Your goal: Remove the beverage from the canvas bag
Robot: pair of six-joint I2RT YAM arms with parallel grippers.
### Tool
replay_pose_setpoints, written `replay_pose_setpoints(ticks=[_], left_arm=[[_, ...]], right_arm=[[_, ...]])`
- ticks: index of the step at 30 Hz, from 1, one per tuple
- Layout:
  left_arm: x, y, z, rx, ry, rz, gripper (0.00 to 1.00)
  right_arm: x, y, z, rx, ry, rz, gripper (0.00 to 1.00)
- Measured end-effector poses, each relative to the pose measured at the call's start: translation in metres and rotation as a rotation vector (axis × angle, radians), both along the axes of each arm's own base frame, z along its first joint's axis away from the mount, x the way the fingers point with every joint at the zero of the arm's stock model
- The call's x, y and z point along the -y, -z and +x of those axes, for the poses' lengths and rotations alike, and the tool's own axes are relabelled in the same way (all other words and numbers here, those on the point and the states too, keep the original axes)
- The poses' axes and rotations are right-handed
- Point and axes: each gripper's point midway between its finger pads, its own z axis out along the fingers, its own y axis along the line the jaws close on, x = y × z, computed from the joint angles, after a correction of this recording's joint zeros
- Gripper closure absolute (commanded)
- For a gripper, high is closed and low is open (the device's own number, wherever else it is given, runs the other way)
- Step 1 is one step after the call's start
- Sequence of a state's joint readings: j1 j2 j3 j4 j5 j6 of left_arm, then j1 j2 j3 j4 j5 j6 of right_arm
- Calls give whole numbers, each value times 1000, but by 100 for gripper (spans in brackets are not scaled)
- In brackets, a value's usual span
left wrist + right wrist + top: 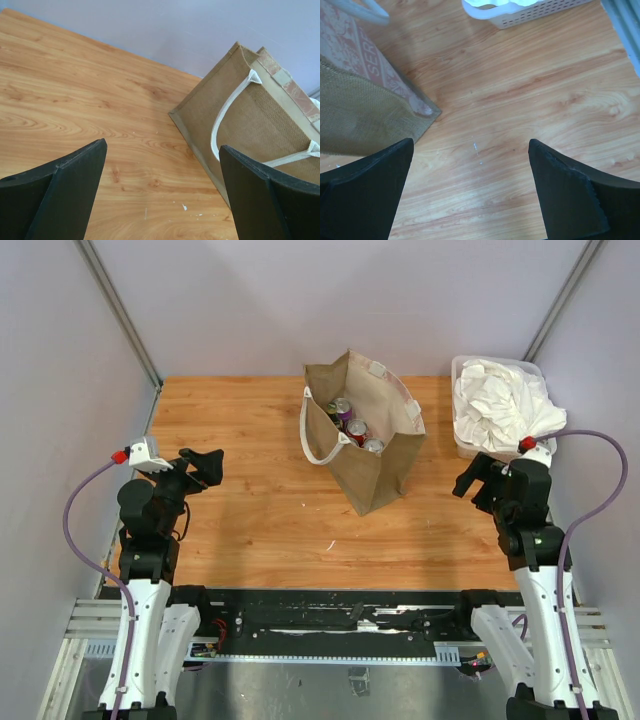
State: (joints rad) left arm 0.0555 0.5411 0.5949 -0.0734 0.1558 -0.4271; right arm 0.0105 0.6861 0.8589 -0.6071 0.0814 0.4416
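The tan canvas bag [375, 455] with white loop handles stands open at the middle back of the wooden table. Several beverage cans [352, 425] stand inside it, tops showing. The bag also shows in the left wrist view [260, 125] and the right wrist view [355, 105]. My left gripper [207, 466] is open and empty over bare table, well left of the bag; in its own view it [162, 195] has fingers wide apart. My right gripper [472, 478] is open and empty, just right of the bag; it shows in its own view too [470, 190].
A clear bin [466, 445] of white cloth [505, 405] stands at the back right, close behind my right gripper; its corner shows in the right wrist view [520, 12]. Grey walls enclose the table on three sides.
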Motion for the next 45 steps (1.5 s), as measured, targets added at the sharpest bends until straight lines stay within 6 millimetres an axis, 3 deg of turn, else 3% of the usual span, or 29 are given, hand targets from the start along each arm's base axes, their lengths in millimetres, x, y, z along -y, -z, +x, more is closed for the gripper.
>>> replay_pose_setpoints(ticks=[9,16,21,24,27,31,33,36,38,41,45], left_arm=[[0,3,-1,-10,4,23,0],[7,-4,-3,-4,34,42,0],[30,-6,-1,-7,110,48,0],[54,2,0,-35,178,57,0],[80,10,1,-67,243,79,1],[115,10,5,-83,313,109,0],[129,6,12,-85,336,117,0],[138,-7,28,-78,329,116,0],[143,-27,41,-54,315,107,0],[148,-52,57,-13,300,92,0],[155,-81,76,39,279,75,0]], right_arm=[[9,17,-1,-77,78,9,0],[8,11,-3,-46,92,34,16],[7,6,-1,-21,88,38,29],[3,1,2,-19,69,43,30],[-2,-16,9,7,34,44,31],[-25,-47,17,58,-67,24,33],[-46,-72,22,101,-150,-1,33],[-77,-104,31,149,-278,-39,34],[-97,-123,38,182,-360,-63,40],[-127,-136,49,198,-477,-81,43],[-159,-132,64,169,-578,-108,42]])
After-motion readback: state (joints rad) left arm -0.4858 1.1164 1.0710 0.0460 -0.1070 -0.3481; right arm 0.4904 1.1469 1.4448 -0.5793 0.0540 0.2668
